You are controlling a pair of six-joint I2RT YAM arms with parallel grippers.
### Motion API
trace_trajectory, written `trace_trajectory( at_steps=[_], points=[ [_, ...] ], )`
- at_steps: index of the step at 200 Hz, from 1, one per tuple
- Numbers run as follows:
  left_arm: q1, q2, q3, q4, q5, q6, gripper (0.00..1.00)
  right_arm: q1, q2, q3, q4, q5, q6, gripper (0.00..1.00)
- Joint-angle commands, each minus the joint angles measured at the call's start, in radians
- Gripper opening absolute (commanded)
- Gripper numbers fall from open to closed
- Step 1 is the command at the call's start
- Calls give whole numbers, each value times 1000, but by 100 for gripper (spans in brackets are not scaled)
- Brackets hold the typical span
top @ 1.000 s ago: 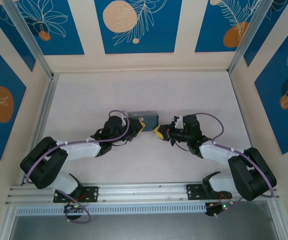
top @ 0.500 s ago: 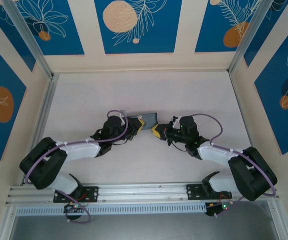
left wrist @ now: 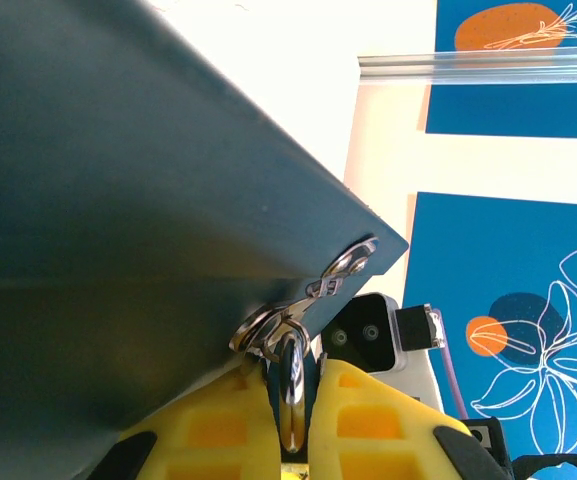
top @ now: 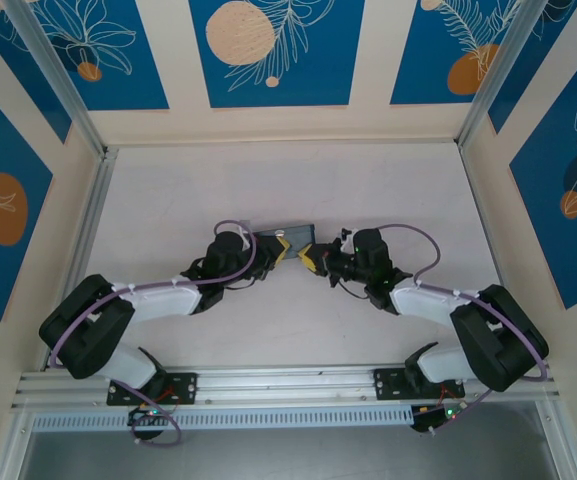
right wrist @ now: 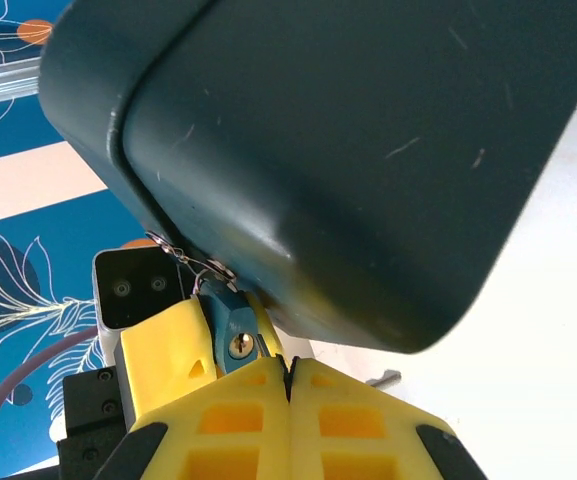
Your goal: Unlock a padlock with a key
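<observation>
The small blue padlock (right wrist: 230,335) hangs from the hasp rings (left wrist: 353,262) of a dark tin box (top: 294,233). Its brass keyhole faces my right wrist camera. My left gripper (left wrist: 293,372) is shut on the padlock (left wrist: 290,400), seen edge-on and shiny between the yellow pads. My right gripper (right wrist: 289,368) is shut, its tips just right of the keyhole. A thin grey sliver, which looks like the key (right wrist: 284,362), is pinched in its seam, mostly hidden. In the top view the left gripper (top: 286,249) and right gripper (top: 309,259) nearly touch.
The tin (right wrist: 348,150) is tilted and looms over both grippers. A small grey metal piece (right wrist: 386,378) lies on the white table beyond my right finger. Aluminium rails (top: 78,240) and patterned walls border the table, with open room behind the tin and to the sides.
My right gripper has moved left, closing in on the left gripper and the padlock. The tin's right end has shifted and tilted. The left gripper keeps its hold.
</observation>
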Motion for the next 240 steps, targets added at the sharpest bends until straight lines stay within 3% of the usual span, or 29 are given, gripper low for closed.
trace_trajectory(
  at_steps=[1,240],
  points=[
    [7,-30,-10,67,-13,-6,0,8,16,32,27,14,10,0],
    [7,-32,-15,50,-16,12,0,-2,9,57,11,5,5,0]
  ],
)
